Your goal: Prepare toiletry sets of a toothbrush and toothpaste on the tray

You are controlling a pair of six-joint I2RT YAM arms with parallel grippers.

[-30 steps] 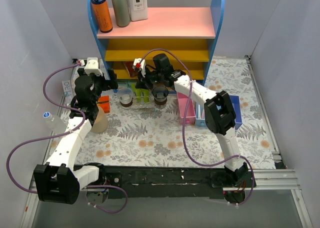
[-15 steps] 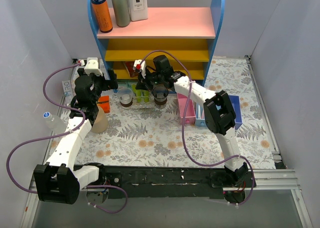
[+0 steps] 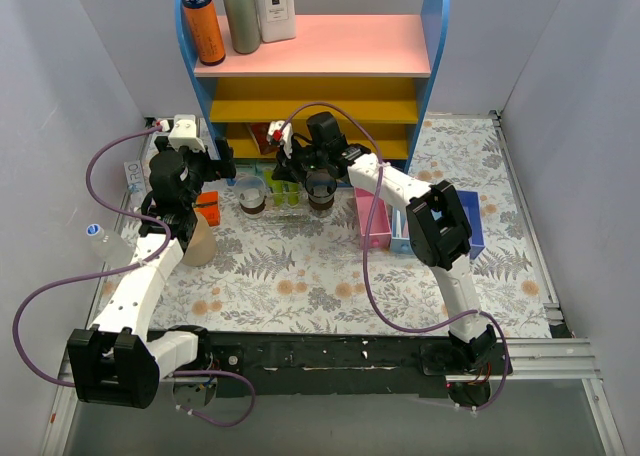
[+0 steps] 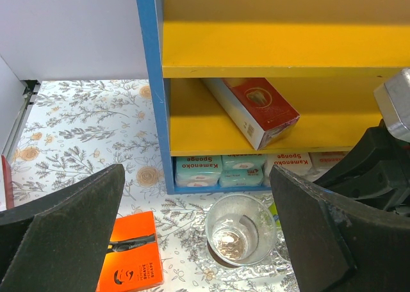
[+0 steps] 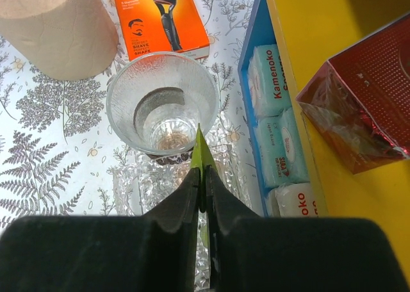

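Observation:
My right gripper [image 3: 292, 172] [image 5: 201, 177] is shut on a lime-green toothpaste tube [image 5: 200, 150], held edge-on just above the clear tray [image 5: 154, 183] [image 3: 285, 204], beside a see-through cup [image 5: 162, 103] [image 3: 252, 194]. A second cup [image 3: 320, 189] stands at the tray's right end, partly under the right wrist. More green tubes [image 3: 279, 186] show between the cups. My left gripper [image 3: 222, 160] [image 4: 197, 173] is open and empty, high up to the left of the left cup [image 4: 242, 231]. No toothbrush shows.
The blue and yellow shelf unit [image 3: 320, 96] stands right behind the tray, holding sponge packs [image 4: 221, 170] and a red box [image 4: 253, 109]. An orange razor box [image 4: 131, 253] and a paper roll [image 5: 57, 29] lie left. Pink [image 3: 370, 221] and blue [image 3: 472, 226] bins sit right.

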